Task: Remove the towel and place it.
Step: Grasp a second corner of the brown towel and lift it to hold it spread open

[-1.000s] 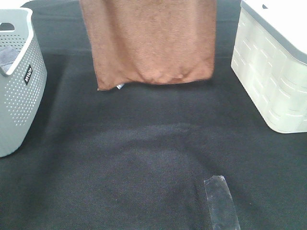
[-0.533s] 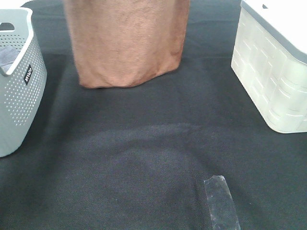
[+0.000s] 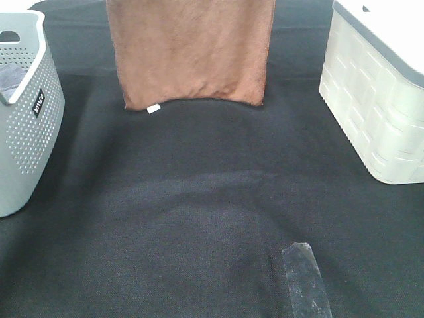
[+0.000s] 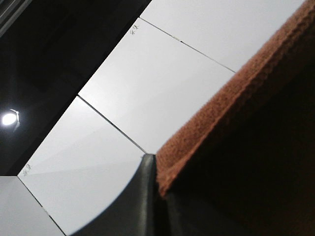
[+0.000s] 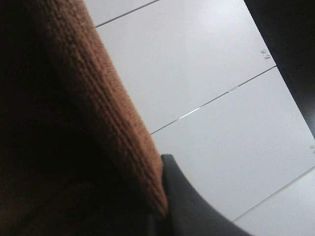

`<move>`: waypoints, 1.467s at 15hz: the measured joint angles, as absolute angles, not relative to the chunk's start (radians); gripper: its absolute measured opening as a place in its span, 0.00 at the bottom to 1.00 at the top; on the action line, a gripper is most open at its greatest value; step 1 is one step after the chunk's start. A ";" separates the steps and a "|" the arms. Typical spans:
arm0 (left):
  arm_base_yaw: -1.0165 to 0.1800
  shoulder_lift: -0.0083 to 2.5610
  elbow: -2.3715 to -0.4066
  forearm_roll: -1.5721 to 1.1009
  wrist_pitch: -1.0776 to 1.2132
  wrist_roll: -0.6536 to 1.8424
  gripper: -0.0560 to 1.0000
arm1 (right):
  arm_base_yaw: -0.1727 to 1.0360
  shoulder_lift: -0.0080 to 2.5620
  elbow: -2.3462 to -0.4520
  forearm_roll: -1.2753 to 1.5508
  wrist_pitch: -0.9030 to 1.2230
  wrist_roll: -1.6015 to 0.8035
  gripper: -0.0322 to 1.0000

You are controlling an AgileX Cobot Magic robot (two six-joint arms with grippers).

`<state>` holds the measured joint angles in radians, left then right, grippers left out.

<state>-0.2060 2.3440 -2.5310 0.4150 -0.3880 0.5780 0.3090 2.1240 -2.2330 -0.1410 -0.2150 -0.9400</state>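
The brown towel [image 3: 192,53] hangs down from above the top edge of the exterior view, at the back centre. Its lower edge hovers just over the black table covering [image 3: 199,212]. A small white tag [image 3: 153,108] shows at its lower left corner. Neither gripper shows in the exterior view. In the left wrist view a dark finger [image 4: 141,196] presses against the towel's edge [image 4: 236,98], with ceiling panels behind. In the right wrist view a dark finger [image 5: 197,206] likewise lies against the towel's edge [image 5: 98,108]. Both grippers hold the towel up.
A grey perforated basket [image 3: 26,132] stands at the left with a grey cloth [image 3: 10,76] inside. A white lidded bin [image 3: 377,99] stands at the right. A strip of clear tape [image 3: 305,278] lies on the covering near the front.
The hanging towel swung left, then back toward the centre. Its lower edge has risen and straightened, and the white tag now shows at the corner.
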 joint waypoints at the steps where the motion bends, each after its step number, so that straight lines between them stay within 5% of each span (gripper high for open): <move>1: -0.206 2.348 -2.536 0.424 -0.383 0.561 0.05 | 0.309 2.124 -2.237 -0.141 -0.215 -0.931 0.04; 10: -0.207 2.349 -2.543 0.626 -0.217 0.237 0.05 | 0.309 2.124 -2.237 -0.140 0.011 -0.902 0.04; 14: -0.267 2.334 -2.486 0.689 0.142 -0.024 0.05 | 0.309 2.111 -2.237 -0.012 0.353 -0.882 0.04; 22: -0.311 2.230 -2.483 0.102 1.007 0.187 0.05 | 0.309 2.025 -2.237 0.150 0.910 -0.623 0.04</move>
<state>-0.3110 2.2300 -2.4830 0.1020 1.0070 0.1870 0.3090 2.0250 -2.2370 0.1500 0.9100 -0.6230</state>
